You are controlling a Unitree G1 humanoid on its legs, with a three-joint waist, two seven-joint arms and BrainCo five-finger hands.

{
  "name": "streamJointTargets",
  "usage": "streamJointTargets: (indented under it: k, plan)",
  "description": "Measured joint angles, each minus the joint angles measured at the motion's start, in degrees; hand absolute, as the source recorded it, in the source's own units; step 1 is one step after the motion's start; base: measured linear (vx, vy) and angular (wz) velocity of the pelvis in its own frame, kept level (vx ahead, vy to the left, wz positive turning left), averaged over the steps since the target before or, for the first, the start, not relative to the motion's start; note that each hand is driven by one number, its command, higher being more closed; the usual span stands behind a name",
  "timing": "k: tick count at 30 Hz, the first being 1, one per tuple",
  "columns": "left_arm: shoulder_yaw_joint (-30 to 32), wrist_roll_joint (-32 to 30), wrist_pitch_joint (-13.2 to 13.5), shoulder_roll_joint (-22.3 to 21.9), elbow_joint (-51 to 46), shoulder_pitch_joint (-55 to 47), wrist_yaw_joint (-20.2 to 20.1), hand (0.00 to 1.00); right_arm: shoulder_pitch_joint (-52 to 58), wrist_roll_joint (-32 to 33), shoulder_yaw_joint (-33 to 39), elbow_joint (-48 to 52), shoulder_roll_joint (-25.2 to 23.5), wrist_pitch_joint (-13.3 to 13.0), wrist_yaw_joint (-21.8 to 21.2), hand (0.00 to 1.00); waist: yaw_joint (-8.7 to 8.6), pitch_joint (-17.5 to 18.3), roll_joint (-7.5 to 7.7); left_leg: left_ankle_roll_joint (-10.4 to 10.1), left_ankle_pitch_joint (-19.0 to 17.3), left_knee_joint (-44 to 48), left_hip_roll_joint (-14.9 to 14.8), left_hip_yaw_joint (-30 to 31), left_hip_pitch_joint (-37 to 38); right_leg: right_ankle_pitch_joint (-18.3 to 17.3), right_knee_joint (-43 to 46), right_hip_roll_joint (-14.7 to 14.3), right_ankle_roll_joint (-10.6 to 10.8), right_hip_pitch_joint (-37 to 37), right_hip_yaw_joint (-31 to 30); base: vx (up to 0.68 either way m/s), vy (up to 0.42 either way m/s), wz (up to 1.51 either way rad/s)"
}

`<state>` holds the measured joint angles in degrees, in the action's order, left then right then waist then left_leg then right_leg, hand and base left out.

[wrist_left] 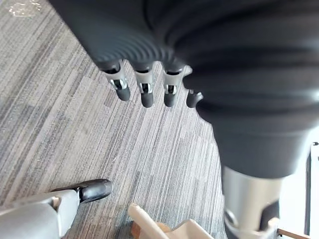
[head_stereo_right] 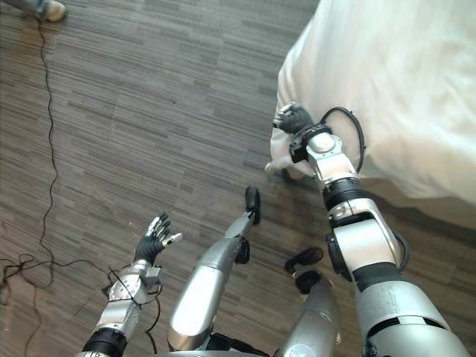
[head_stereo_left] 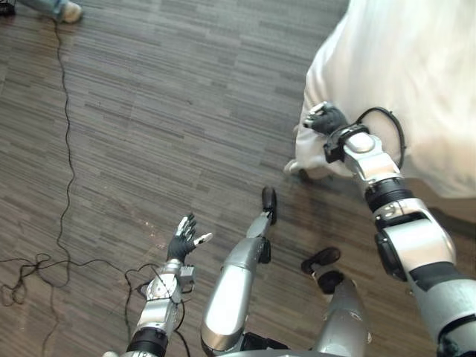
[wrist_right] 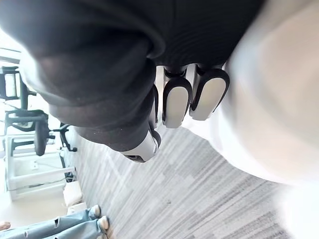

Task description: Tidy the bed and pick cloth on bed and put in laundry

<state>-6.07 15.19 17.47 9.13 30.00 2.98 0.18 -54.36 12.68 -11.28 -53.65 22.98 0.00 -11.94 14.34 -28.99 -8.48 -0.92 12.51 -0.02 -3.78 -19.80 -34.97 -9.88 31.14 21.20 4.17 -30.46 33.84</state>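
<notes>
**White cover at the bed's corner, right hand against it**

The white cover (head_stereo_left: 401, 82) lies over the bed on the far right of the scene, and its near left corner (head_stereo_left: 301, 160) hangs down toward the grey floor (head_stereo_left: 163, 111). The cover is judged to be soft, light and loose. It is expected to fold and slide rather than to resist, and a thick fold at the corner or along the hem is judged the best place to take hold, since a thin single layer may slip out.

The right hand (head_stereo_left: 325, 119) is placed against this corner, touching the cloth. Whether the cloth is really gripped cannot be told, because the hand itself hides the contact.

The left hand (head_stereo_left: 182, 239) is held well apart, on the near left, above the bare floor. Its fingers (wrist_left: 146, 94) are straight and a little spread, and nothing is held in them.

In the eye views the whole corner and both arms are seen together, and a person's shoe (head_stereo_left: 68, 10) is seen at the far left. In the right wrist view an office chair (wrist_right: 35, 132) and a person's legs (wrist_right: 75, 229) are shown. In the left wrist view a pale object (wrist_left: 159, 230) is shown, and its kind cannot be told.
</notes>
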Motion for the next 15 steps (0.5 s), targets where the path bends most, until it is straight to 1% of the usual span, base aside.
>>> streamJointTargets:
  k: [2,3,4,5,6,7,8,9,11,12,13,14,15]
  plan:
    - [-0.29,0.04,-0.67,0.07,-1.05,-0.87,0.97,0.00,8.16,2.06,1.02,1.12,0.40,-2.32,-3.29,1.00,-2.00,-0.04,0.13,0.16,-0.11,-0.05,0.53,-0.80,1.41,0.01,-0.51,-0.11,0.00,0.66,-1.80,-0.03,0.070,-0.05]
    - [-0.28,0.08,-0.89,0.18,-1.54,-1.28,1.18,0.00,10.85,2.57,1.28,1.47,0.48,-2.96,-3.83,1.00,-2.68,-0.11,0.24,0.16,-0.12,-0.14,0.79,-0.82,1.85,0.02,-0.67,-0.10,0.01,1.19,-2.37,0.01,0.079,-0.10]
    - [-0.21,0.02,-1.79,0.67,-3.02,-2.43,1.07,0.00,16.92,3.53,1.15,2.66,0.20,-3.89,-5.13,1.00,-4.06,-0.43,0.73,0.16,-0.12,-0.17,1.09,-1.08,2.85,0.11,-1.18,-0.11,0.16,2.04,-3.01,0.03,0.080,-0.20]
    - [-0.08,-0.15,-3.36,1.67,-4.73,-3.90,0.95,0.00,23.65,4.88,0.58,4.79,-0.38,-4.89,-6.33,1.00,-5.36,-1.16,1.89,0.16,-0.12,-0.19,1.22,-1.54,4.33,0.20,-1.92,-0.21,0.33,3.27,-3.70,0.05,0.075,-0.25]
    - [-0.14,-0.29,-4.09,2.24,-5.34,-4.74,0.93,0.00,26.69,5.27,-0.34,6.10,-0.86,-5.32,-6.92,1.00,-6.05,-1.51,2.52,0.16,-0.14,-0.21,1.23,-1.87,5.25,0.32,-2.46,-0.46,0.53,4.19,-3.96,0.05,0.053,-0.30]
    - [-0.94,-1.54,-5.83,3.29,-5.98,-6.38,0.86,0.00,32.42,6.05,-2.28,9.77,-1.75,-6.08,-8.12,1.00,-7.82,-1.99,3.63,0.63,-0.50,-0.53,1.20,-2.47,7.56,0.46,-3.87,-1.05,0.78,6.55,-4.21,0.07,0.033,-0.32]
    - [-2.32,-3.14,-7.43,4.20,-6.33,-7.79,0.88,0.00,37.32,7.37,-4.09,14.64,-2.83,-6.43,-9.55,1.00,-9.08,-1.99,4.65,0.88,-0.68,-1.56,1.17,-3.22,10.52,0.71,-5.51,-1.56,1.12,9.26,-4.38,0.09,0.026,-0.39]
    - [-3.51,-4.10,-8.39,4.97,-6.93,-8.89,0.91,0.00,40.09,8.36,-5.54,18.99,-3.69,-6.81,-10.58,1.00,-9.45,-1.95,5.32,1.12,-0.85,-2.03,1.05,-3.94,12.81,0.87,-6.51,-1.95,1.35,11.18,-4.72,0.09,0.010,-0.41]
    - [-6.17,-4.79,-9.47,5.93,-7.96,-11.01,0.79,0.00,42.57,9.09,-8.42,27.55,-5.31,-9.22,-12.69,1.00,-10.53,-1.94,6.41,2.03,-1.51,-2.05,0.76,-4.56,16.87,0.89,-8.06,-2.68,1.40,15.27,-5.16,0.08,-0.031,-0.30]
    - [-7.92,-4.85,-9.91,6.19,-7.88,-11.41,0.79,0.00,42.65,10.20,-9.71,33.39,-6.31,-11.18,-13.63,1.00,-10.44,-1.84,6.72,2.32,-1.73,-1.99,0.42,-4.86,18.76,0.90,-8.83,-3.20,1.39,17.18,-5.49,0.08,-0.062,-0.16]
    - [-8.79,-4.87,-10.09,6.40,-7.87,-11.55,0.81,0.00,42.19,11.01,-10.02,35.89,-6.78,-12.11,-14.13,1.00,-10.38,-1.75,6.88,2.36,-1.76,-1.96,0.21,-4.91,19.36,0.95,-9.14,-3.28,1.30,17.87,-5.48,0.07,-0.088,-0.10]
    - [-10.73,-5.04,-10.32,7.10,-7.67,-11.81,1.04,0.00,40.46,12.07,-10.05,39.70,-7.64,-14.62,-14.18,1.00,-10.39,-1.54,7.22,2.36,-1.76,-1.96,-0.19,-4.86,20.25,0.94,-9.70,-3.59,1.31,19.08,-5.48,0.10,-0.145,-0.03]
    - [-12.40,-5.79,-10.59,7.57,-6.86,-11.90,1.41,0.00,37.62,13.49,-9.84,41.65,-7.90,-16.74,-13.22,1.00,-10.32,-1.34,7.56,2.35,-1.76,-2.02,-0.62,-4.87,21.09,0.96,-10.46,-4.27,1.27,20.24,-5.42,0.10,-0.154,-0.01]
